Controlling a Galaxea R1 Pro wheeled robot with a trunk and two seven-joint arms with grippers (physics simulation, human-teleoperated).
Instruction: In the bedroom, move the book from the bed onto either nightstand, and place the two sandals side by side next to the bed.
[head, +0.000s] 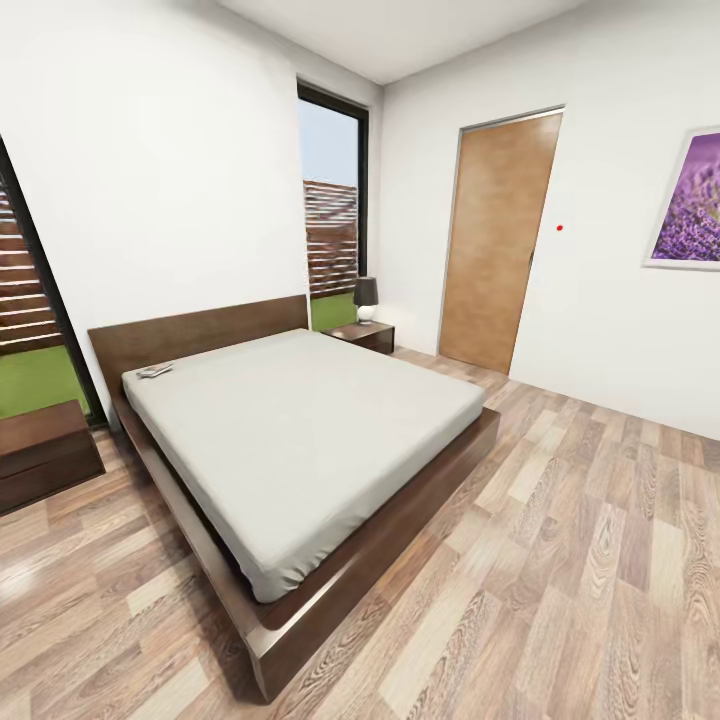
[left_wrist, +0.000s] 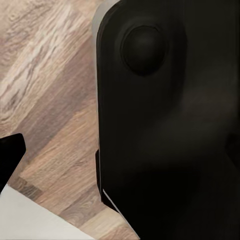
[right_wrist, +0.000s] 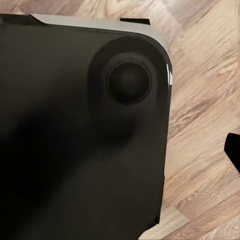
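Room: we're in the bedroom, white walls, pale wood-plank floor (head: 560, 560) running out in front of the robot.
Bed: the bed (head: 300, 430) sits wide and low, dark brown frame, headboard against the far wall, plain light-grey mattress on top.
Book: there it is, the book (head: 155, 371), small and flat, lying on the mattress at the head corner on the robot's left side, just short of the headboard.
Near nightstand: a nightstand (head: 45, 450) stands on the floor beside the bed's left side, low and dark brown, its top bare.
Far nightstand: the second nightstand (head: 365, 335) is at the bed's other head corner, with a dark-shaded lamp (head: 366, 298) standing on it.
Door: brown wooden door (head: 498, 240) shut in the right-hand wall, a lavender picture (head: 690, 200) hanging further along.
Windows: tall dark-framed window (head: 333, 200) behind the lamp, another at the left edge.
Left wrist: a dark rounded body of the robot (left_wrist: 170, 125) looms close over floor planks; I cannot tell whether the left end effector is wide or narrow.
Right wrist: same story, a dark rounded body (right_wrist: 80, 130) over the planks; the right end effector's state cannot be told either, so nothing can be placed against it.
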